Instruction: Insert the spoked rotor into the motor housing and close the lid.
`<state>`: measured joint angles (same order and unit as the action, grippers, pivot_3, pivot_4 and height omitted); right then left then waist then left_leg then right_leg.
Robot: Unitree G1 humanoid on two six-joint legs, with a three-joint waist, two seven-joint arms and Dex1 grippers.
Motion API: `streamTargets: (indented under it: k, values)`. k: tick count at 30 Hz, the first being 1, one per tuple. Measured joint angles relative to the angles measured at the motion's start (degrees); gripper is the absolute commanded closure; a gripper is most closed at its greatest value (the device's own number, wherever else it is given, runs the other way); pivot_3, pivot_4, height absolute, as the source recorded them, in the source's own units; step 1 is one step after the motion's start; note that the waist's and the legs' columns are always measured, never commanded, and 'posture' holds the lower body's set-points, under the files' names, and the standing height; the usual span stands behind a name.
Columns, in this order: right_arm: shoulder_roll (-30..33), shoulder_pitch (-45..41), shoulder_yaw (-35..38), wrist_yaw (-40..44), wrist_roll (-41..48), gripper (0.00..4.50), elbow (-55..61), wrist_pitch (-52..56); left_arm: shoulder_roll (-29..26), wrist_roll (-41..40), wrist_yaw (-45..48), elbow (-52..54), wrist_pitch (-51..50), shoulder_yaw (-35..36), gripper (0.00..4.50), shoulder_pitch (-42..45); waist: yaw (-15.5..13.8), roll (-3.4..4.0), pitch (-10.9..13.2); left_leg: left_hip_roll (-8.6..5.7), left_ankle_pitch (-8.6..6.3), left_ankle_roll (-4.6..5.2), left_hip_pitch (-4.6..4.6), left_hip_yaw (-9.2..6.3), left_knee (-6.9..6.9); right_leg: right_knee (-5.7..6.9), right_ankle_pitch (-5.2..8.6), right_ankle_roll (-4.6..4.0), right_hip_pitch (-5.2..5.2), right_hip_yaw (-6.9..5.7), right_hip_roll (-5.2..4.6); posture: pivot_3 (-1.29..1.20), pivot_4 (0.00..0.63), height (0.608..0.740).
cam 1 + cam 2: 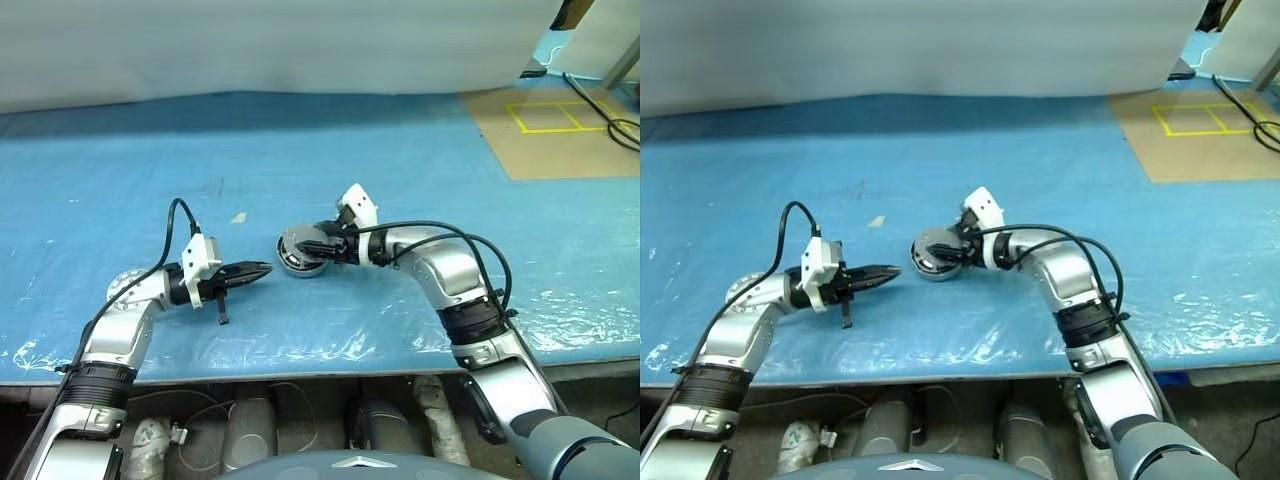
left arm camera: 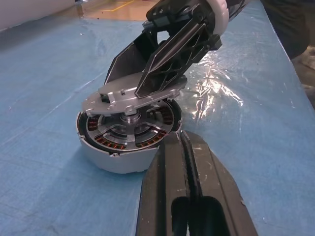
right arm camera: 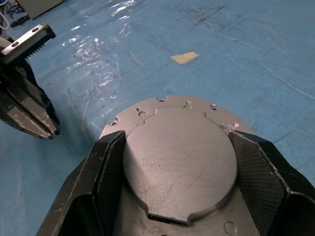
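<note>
The right gripper (image 3: 177, 196) has its jaws spread wide around a flat, round grey metal lid (image 3: 178, 157), gripping its raised centre disc on both sides. The lid is tilted, one edge resting on the motor housing (image 2: 120, 147), the other lifted. Inside the round grey shell, the spoked rotor (image 2: 129, 129) lies flat, ringed by copper windings. The housing sits on the blue, film-covered tabletop (image 1: 120, 160). Just beside it, the left gripper (image 1: 252, 271) points level at it, jaws pressed together, empty.

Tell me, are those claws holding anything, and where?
The right gripper clamps the round grey lid by opposite sides of its raised centre disc, tilted over the motor housing. The left gripper holds nothing.
</note>
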<state>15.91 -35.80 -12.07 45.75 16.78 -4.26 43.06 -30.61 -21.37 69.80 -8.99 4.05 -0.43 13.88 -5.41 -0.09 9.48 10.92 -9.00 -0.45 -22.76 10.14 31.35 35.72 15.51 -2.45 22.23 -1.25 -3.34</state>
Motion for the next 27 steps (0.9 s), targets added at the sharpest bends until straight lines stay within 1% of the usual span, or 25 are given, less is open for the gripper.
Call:
streamTargets:
  k: [4, 7, 16, 27]
  values:
    - [2.6, 0.0, -0.5, 2.8, 0.2, 1.53, 0.8, -0.1, 0.1, 0.1, 0.0, -0.5, 0.3, 0.0, 4.45, 0.4, 0.0, 0.00, 0.0, 0.00, 0.00, 0.00, -0.14, -0.04, 0.03, 0.04, -0.02, 0.03, 0.09, -0.06, 0.02, 0.00, 0.150, 0.740]
    - [2.6, -0.3, -0.4, 2.9, 0.2, 1.53, -0.2, -0.1, 0.2, 0.1, 0.2, -1.0, 0.5, 0.0, 4.45, 0.6, 0.1, 0.00, 0.0, 0.00, 0.00, 0.00, -0.21, -0.05, 0.07, 0.08, -0.03, 0.03, 0.15, -0.07, 0.03, 0.00, 0.150, 0.740]
    - [-2.8, -2.9, -1.8, -0.7, -3.0, 1.53, -5.9, -3.6, 0.3, 0.1, 0.4, -1.8, 0.6, 0.0, 4.45, 1.1, 0.1, 0.00, 0.0, 0.02, 0.01, 0.00, -0.30, -0.05, 0.21, 0.14, -0.03, 0.01, 0.19, -0.10, 0.03, 0.00, 0.150, 0.740]
    - [-4.4, -3.4, -2.2, -2.1, -4.7, 1.53, -8.4, -5.9, 0.4, 0.2, 0.5, -2.0, 0.8, 0.0, 4.45, 1.2, 0.2, 0.00, 0.0, 0.06, 0.00, 0.00, -0.26, -0.07, 0.44, 0.43, -0.02, 0.01, 0.18, -0.08, 0.02, 0.00, 0.150, 0.740]
